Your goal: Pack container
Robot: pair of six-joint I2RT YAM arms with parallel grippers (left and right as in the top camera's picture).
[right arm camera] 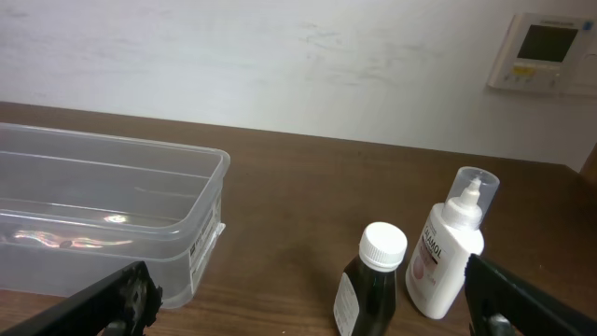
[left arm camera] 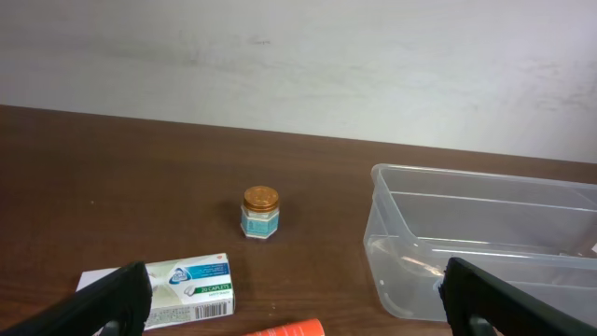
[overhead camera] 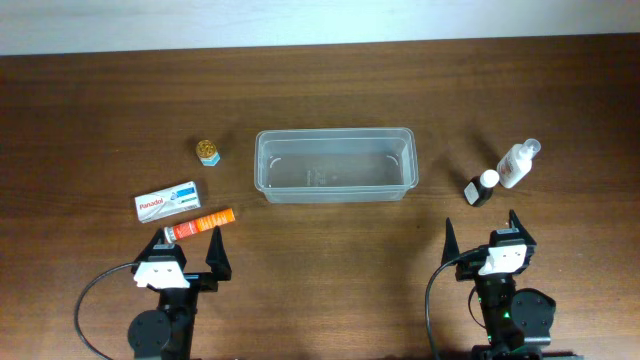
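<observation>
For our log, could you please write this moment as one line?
container: empty | left gripper: open | right gripper: open | box, tube, jar, bottles: outside

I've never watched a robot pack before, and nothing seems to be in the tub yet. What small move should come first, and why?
Probably the left gripper should ease forward and down over the orange tube. The container is empty, the gripper is open and holds nothing, and that tube lies just ahead of it.
</observation>
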